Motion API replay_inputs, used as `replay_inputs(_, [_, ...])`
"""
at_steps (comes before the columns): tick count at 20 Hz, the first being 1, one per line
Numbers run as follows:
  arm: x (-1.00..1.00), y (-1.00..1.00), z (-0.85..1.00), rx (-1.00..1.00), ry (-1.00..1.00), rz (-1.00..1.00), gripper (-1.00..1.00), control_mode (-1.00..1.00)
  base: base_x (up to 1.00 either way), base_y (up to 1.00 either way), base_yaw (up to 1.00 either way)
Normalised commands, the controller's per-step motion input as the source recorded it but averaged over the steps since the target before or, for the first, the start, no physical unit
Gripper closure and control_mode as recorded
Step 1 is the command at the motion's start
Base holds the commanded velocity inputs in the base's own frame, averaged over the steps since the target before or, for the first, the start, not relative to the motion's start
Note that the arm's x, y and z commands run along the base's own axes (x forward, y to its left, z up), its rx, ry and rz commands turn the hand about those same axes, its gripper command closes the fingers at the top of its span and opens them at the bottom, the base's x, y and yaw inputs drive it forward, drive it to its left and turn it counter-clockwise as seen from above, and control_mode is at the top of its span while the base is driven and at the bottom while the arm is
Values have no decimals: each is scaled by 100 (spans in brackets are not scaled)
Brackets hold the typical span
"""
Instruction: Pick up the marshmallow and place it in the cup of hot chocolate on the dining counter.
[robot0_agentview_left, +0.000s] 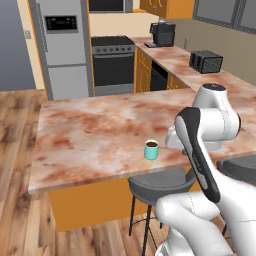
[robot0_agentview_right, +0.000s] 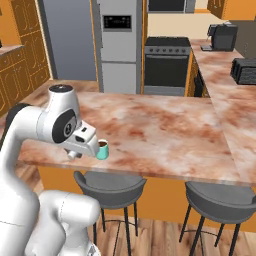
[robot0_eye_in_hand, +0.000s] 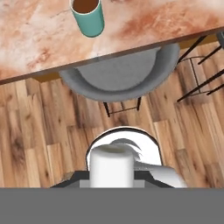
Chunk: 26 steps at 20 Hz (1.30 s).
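Your table (robot0_agentview_left: 90, 135), the long marbled island, carries the cup of hot chocolate (robot0_agentview_left: 151, 149) upright near its front edge, mouth up, above 1 grey stool (robot0_eye_in_hand: 122, 74). The hand hangs just beside the cup, off that edge. The marshmallow (robot0_eye_in_hand: 111, 168) sits pinched between the closed fingers, its long axis running along them. Expect it to be light, soft and squashy; hold it across its round sides, gently.
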Motion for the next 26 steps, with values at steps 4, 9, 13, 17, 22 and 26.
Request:
replay_inputs(4, [100,19,-25,0,9,1,100,-100,0,0,0])
replay_inputs(9, [70,1,-16,0,4,4,100,-100,0,0,0])
replay_inputs(13, [52,0,-17,0,5,2,100,-100,0,0,0])
replay_inputs(17, [48,0,-23,0,2,0,100,-100,0,0,0])
replay_inputs(22, [50,0,-27,0,0,0,100,-100,0,0,0])
replay_inputs(26, [48,0,-26,0,0,0,100,-100,0,0,0])
